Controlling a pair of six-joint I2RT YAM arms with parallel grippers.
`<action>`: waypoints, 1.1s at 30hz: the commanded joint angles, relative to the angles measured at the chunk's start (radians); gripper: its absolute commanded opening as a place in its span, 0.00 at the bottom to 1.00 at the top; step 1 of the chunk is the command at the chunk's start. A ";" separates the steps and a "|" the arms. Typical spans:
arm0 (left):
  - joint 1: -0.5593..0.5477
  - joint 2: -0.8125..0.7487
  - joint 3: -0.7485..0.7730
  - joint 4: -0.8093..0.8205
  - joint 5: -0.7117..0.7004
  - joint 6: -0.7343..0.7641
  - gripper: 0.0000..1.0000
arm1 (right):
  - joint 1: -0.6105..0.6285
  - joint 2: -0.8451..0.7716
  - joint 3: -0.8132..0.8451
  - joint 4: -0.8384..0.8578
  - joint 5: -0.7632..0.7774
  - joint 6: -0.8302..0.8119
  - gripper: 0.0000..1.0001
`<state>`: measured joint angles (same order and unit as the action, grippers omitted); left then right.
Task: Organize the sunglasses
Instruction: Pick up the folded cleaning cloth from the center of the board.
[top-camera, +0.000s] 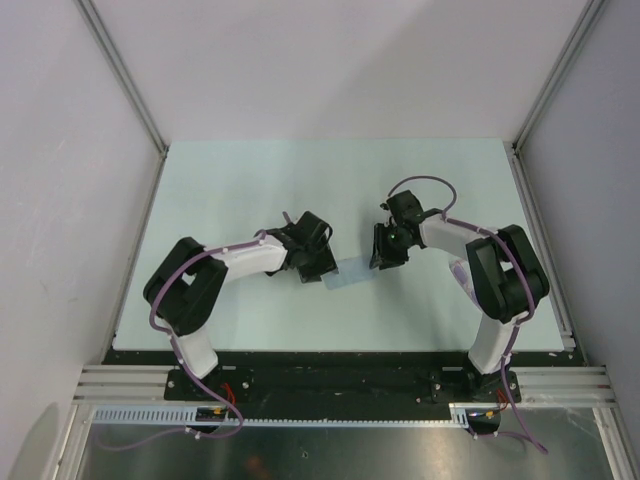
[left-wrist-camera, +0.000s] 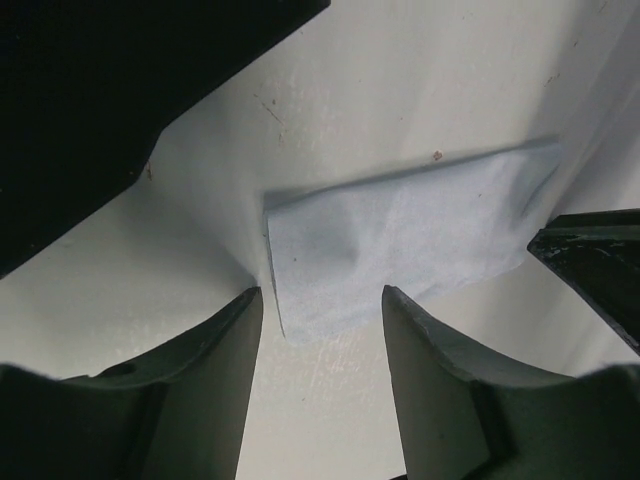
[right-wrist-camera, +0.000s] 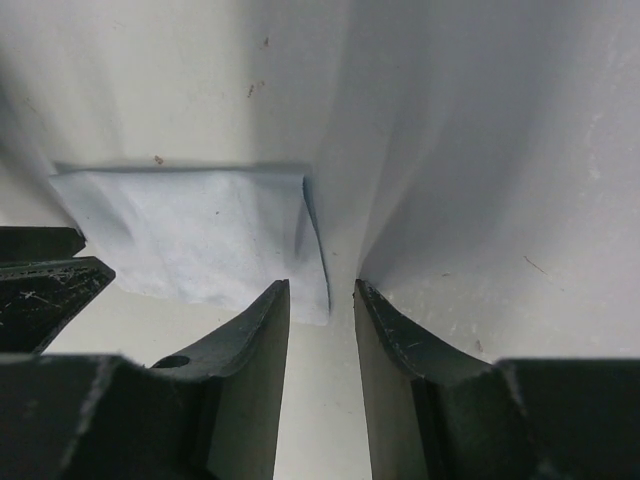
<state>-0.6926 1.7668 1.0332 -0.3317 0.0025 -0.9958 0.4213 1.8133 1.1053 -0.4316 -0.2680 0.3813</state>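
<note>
Pale green desk (top-camera: 250, 190), grey walls (top-camera: 60, 150). Blue cloth (left-wrist-camera: 400, 240) at centre; left hand (left-wrist-camera: 322, 315) at its 9 o'clock, right hand (right-wrist-camera: 322, 300) at 3, both released. Sunglasses (top-camera: 461, 275) faint at 3 o'clock, beside right arm (top-camera: 505, 270)

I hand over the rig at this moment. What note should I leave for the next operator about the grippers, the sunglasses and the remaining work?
Left gripper: open, one corner of the light blue rectangular cloth lying between its fingers, not pinched.
Right gripper: open narrowly at the cloth's opposite end, also not pinched.
Pink-framed sunglasses with purple lenses: probably the faint lilac shape beside the right arm, partly hidden; not held.
Done: nothing that the views confirm.
Left: the whole job; the sunglasses are not yet handled.
</note>
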 joint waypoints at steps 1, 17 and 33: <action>0.015 0.046 -0.002 -0.010 -0.027 0.000 0.58 | 0.010 0.026 -0.001 0.037 -0.005 -0.012 0.38; 0.015 0.074 0.005 0.011 0.025 0.029 0.38 | 0.033 0.057 -0.001 0.047 0.019 -0.019 0.24; 0.016 0.082 -0.001 0.017 0.025 0.054 0.18 | 0.027 0.038 -0.001 0.048 0.041 -0.010 0.25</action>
<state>-0.6804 1.8130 1.0435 -0.2737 0.0406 -0.9722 0.4477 1.8393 1.1061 -0.3626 -0.2821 0.3843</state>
